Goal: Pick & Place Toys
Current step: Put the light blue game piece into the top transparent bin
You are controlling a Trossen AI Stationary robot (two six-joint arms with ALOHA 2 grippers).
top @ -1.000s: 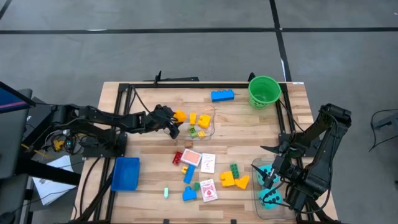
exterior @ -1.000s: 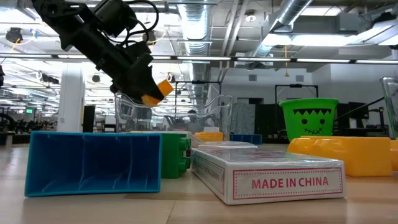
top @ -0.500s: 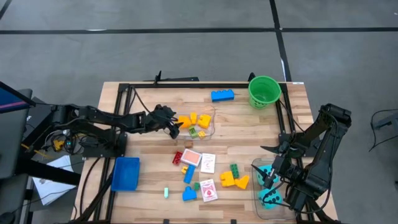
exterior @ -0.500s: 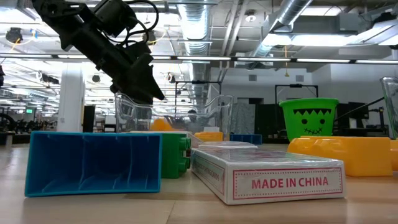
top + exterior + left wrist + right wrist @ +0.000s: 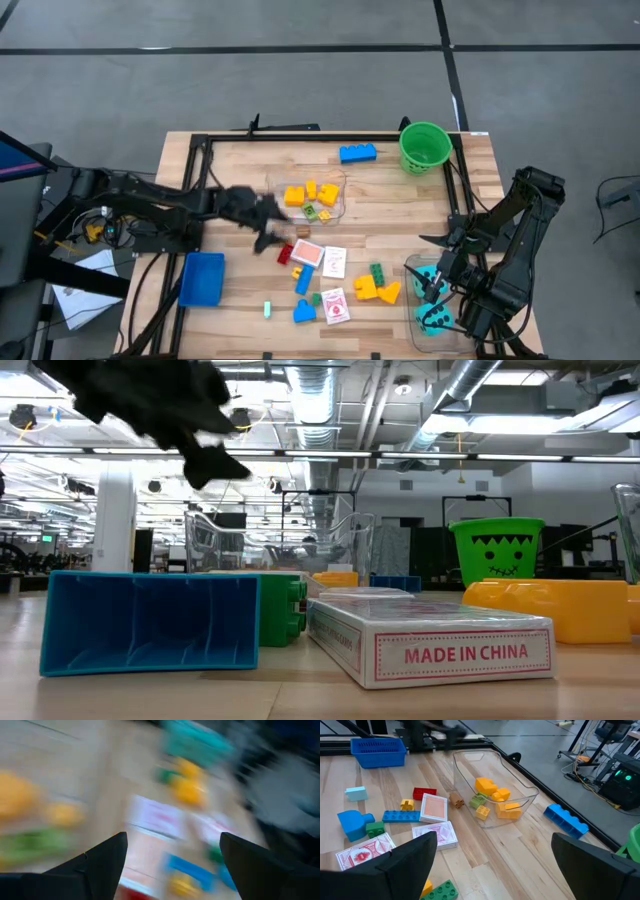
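Left end effector [image 5: 268, 240], fingers spread and empty, hovers mid-table; red brick [image 5: 285, 253] lies just beside it toward the near edge; right end effector [image 5: 432, 285], open, waits far off.

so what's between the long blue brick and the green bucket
Nothing: in the high view the strip of table between the long blue brick and the green bucket is bare wood. The clear tub sits nearer, off that line.
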